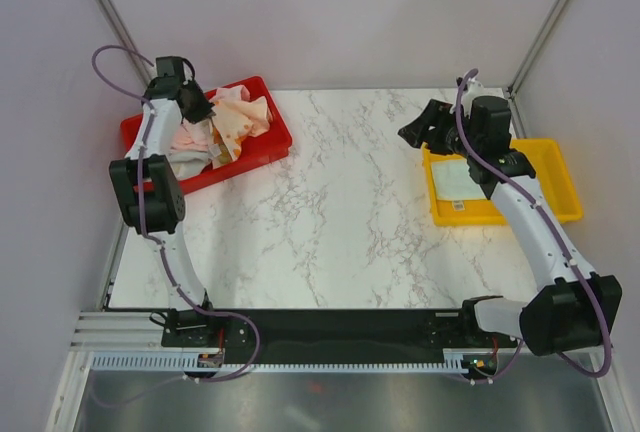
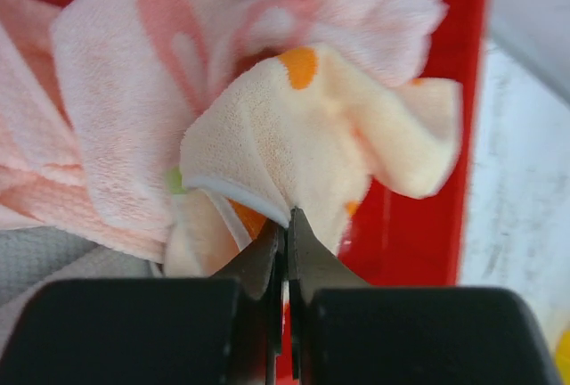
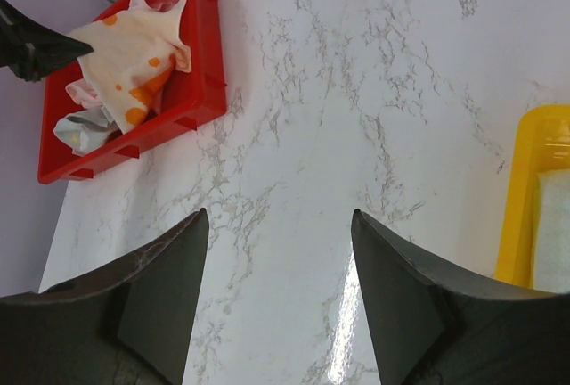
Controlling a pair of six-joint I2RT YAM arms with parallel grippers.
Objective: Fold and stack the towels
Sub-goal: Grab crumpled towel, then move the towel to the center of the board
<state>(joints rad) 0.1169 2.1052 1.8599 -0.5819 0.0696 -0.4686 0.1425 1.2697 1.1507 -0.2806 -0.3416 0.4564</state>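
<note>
Several towels lie crumpled in the red tray. On top is a cream towel with orange print, and my left gripper is shut on its edge. In the top view that gripper hangs over the tray's left part, the cream towel spreading to its right. A pink towel lies beneath, with a grey-white towel at the lower left. A pale mint towel lies flat in the yellow tray. My right gripper is open above the table beside the yellow tray, holding nothing.
The right wrist view shows the marble table between my open right gripper, the red tray at far left and the yellow tray at right. Grey walls close in on the table on three sides.
</note>
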